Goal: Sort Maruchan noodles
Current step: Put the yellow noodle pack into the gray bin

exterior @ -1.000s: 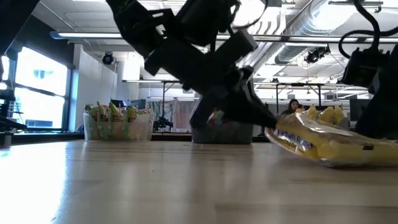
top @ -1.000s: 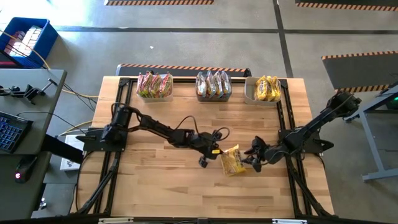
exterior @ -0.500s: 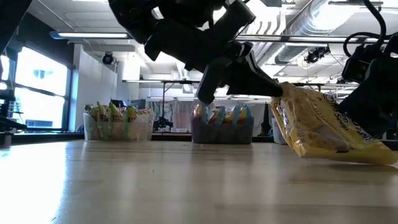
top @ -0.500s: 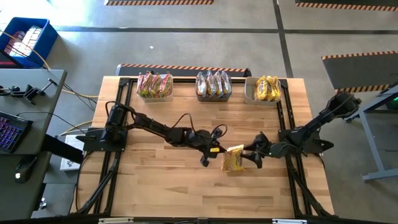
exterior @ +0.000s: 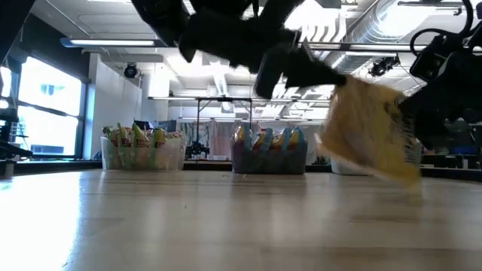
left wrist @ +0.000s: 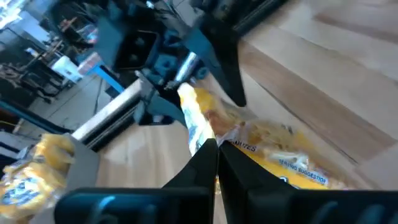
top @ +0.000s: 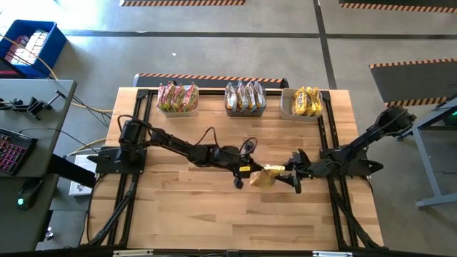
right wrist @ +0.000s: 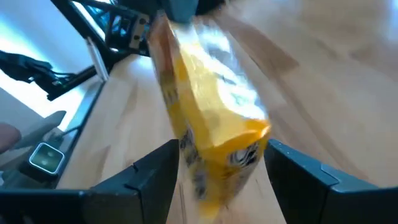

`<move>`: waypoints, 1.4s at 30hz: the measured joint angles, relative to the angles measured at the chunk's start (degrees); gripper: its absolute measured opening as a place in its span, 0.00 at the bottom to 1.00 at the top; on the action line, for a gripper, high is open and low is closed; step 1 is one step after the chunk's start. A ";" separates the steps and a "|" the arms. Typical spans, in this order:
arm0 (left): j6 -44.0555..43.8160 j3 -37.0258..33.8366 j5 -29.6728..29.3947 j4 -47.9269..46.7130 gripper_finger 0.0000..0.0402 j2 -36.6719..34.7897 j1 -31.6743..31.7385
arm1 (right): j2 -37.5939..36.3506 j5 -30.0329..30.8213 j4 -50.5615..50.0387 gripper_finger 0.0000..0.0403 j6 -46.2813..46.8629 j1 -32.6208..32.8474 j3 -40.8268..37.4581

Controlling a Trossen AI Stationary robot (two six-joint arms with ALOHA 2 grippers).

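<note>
The yellow noodle packet [top: 263, 175] is hanging clear of the table [top: 178, 214], right of its middle and nearer the front edge. Its print is blurring; no brand is readable. The left gripper [top: 245, 173], fingers pressed together, is pinching the packet's edge. The right gripper [top: 293, 175], fingers spread wide, is straddling its opposite end. Both arms are stretching inward, low. Along the far edge, three clear bins [top: 245, 100] are holding more packets.
</note>
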 joint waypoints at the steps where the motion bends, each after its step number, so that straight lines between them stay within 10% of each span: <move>1: -0.05 -0.04 -0.19 -0.12 0.00 -0.68 0.06 | 0.00 0.00 0.97 0.56 -1.04 -0.19 0.00; 15: -2.85 0.07 -2.43 7.94 0.00 -8.02 2.69 | -0.12 -0.18 20.91 0.56 -29.42 -5.28 3.06; 26: -2.98 0.07 -4.08 11.24 0.00 -10.83 3.83 | -0.13 -2.92 22.63 0.55 -34.63 -9.29 7.89; 42: -5.93 0.00 0.77 -2.75 0.06 -19.55 6.17 | -0.11 -2.78 24.29 0.20 -37.32 -9.58 8.76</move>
